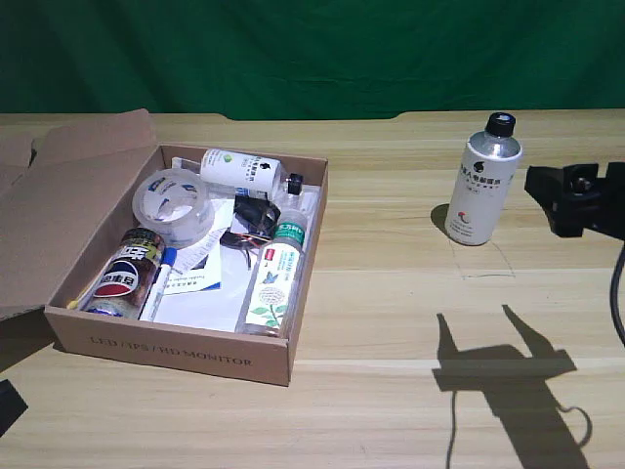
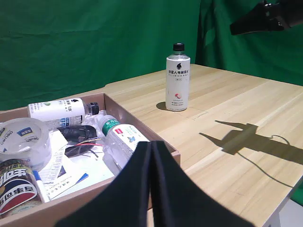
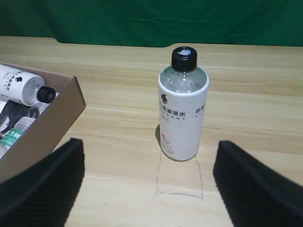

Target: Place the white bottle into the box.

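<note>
The counter (image 1: 391, 293), a pale wood-grain surface before a green backdrop (image 1: 312, 54), carries everything I am working with. Toward the exterior view's left sits the box (image 1: 176, 354), wide, shallow and brown, its large flap (image 1: 68, 215) folded outward and faint monitor lettering on the near wall; it already holds clutter: a white bottle with a green leaf mark (image 1: 239, 168) lying along the far wall, a clear bottle with a green flowered label (image 1: 273, 283) on its side, a roll of clear tape (image 1: 173, 203), a dark soda can (image 1: 122, 276), a pen (image 1: 158, 283) and loose papers (image 1: 200, 283). Well apart from the box, toward the exterior view's right, the white bottle (image 1: 482, 186) stands upright on the counter, black cap on top, silvery shoulder, dark print and a small round mark near the base; a faint pencilled outline (image 3: 179, 177) lies on the wood just in front of it in the right wrist view. My gripper (image 3: 147, 182) faces the bottle with its two dark fingers (image 3: 45, 182) spread wide, one to each side and neither touching it; in the exterior view the right arm's head (image 1: 576, 200) sits near the bottle at that view's right edge, though how much gap remains I cannot judge well from here. As I read it, the task is at its start: nothing is grasped, and the closing, lift, carry across to the box and release all remain.
</note>
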